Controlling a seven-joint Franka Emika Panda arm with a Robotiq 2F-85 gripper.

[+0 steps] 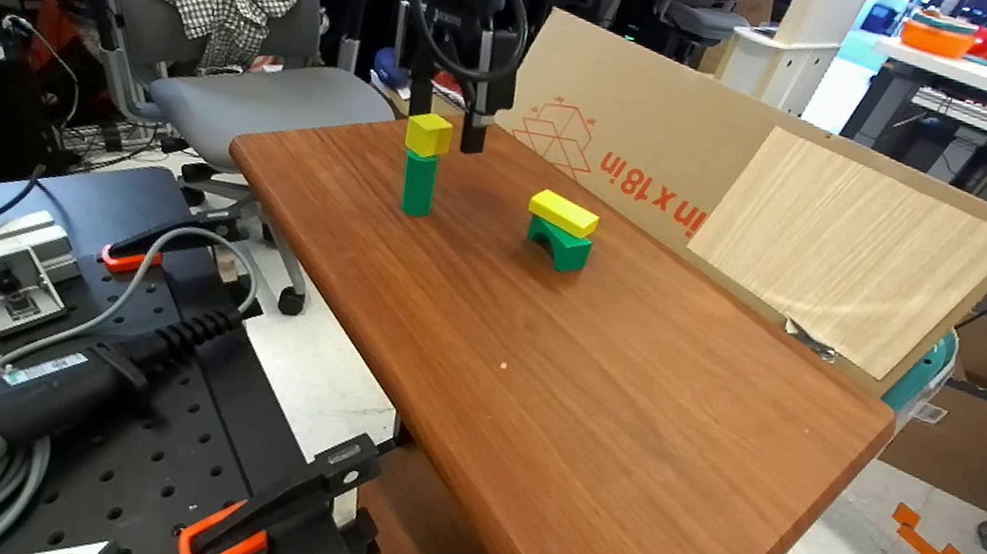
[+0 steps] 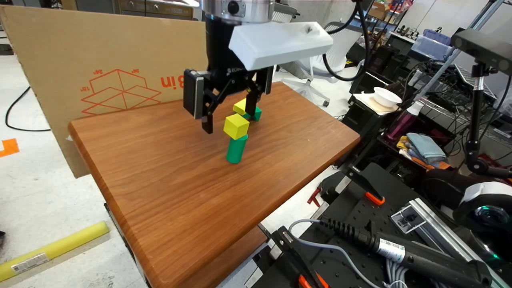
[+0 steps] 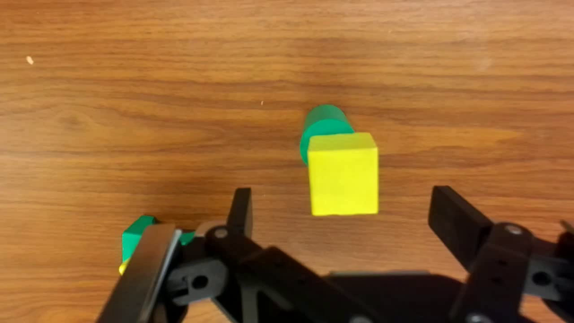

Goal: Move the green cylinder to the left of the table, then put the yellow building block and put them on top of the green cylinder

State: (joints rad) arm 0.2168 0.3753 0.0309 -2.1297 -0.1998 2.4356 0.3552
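We see the hand (image 3: 343, 197) spread wide, its fingers (image 3: 242, 208) at either side of the yellow building block (image 3: 344, 181) in the wrist view, with a gap on each side. That block rests on top of the green cylinder (image 2: 236, 152), which we find upright on the table (image 2: 168, 200). Apart from them, a flat yellow block (image 1: 564, 213) lies on a green arch (image 1: 567, 249); beyond, we see a cardboard sheet (image 2: 48, 52).

A yellow cube (image 1: 429, 135) tops a green cylinder (image 1: 418, 187) on a brown wooden desk (image 1: 592, 406). Rightward in an exterior view, a yellow slab (image 1: 564, 213) tops a green arch (image 1: 570, 250).
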